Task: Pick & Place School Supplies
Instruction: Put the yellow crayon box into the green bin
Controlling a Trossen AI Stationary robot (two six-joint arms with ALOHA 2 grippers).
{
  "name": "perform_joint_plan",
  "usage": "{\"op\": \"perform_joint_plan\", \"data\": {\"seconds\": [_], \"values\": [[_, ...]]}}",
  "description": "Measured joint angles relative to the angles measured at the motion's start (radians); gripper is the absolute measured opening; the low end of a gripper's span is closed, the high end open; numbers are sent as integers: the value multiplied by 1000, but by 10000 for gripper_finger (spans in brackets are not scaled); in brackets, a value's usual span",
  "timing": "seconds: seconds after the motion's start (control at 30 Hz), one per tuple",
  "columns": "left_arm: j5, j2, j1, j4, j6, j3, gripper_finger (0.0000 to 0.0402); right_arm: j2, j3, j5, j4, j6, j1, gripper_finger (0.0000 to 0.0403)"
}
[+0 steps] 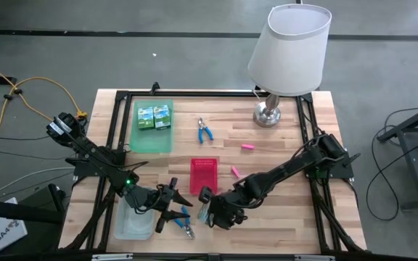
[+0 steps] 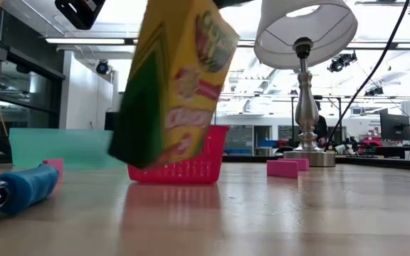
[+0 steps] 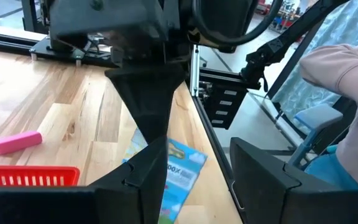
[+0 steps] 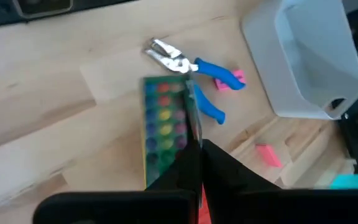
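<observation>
From above, the right hand (image 1: 206,210) sits at lower centre of the wooden worktop (image 1: 281,167), fingers pinched on a crayon box (image 1: 202,212), just below the red basket (image 1: 203,174); the left hand (image 1: 171,205) lies just to its left, fingers parted with nothing between them, beside the clear bin (image 1: 133,221) and blue-handled pliers (image 1: 185,222). Two more boxes (image 1: 154,116) rest on the green tray (image 1: 153,138) at upper left (a second pair of pliers (image 1: 205,130) lies right of it), and pink erasers (image 1: 235,171) lie mid-right. The low view shows the box (image 2: 176,85) tilted, clear of the worktop, in front of the basket (image 2: 184,167). In the left wrist view the other arm's closed fingers (image 3: 151,106) stand over the box (image 3: 179,171). The right wrist view shows the box (image 4: 165,127) clamped at its edge, pliers (image 4: 188,68) beyond.
</observation>
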Motion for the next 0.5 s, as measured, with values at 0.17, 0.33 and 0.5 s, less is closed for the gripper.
{"op": "perform_joint_plan", "data": {"seconds": [0.17,0.33,0.5], "values": [[0,0,0,-1,0,0,169,-14,0,35,-4,66,1,3],[0,0,-2,-9,0,0,169,-37,1,78,-10,167,6,3],[-30,0,-5,-26,1,0,169,-81,2,99,-7,288,6,3]]}}
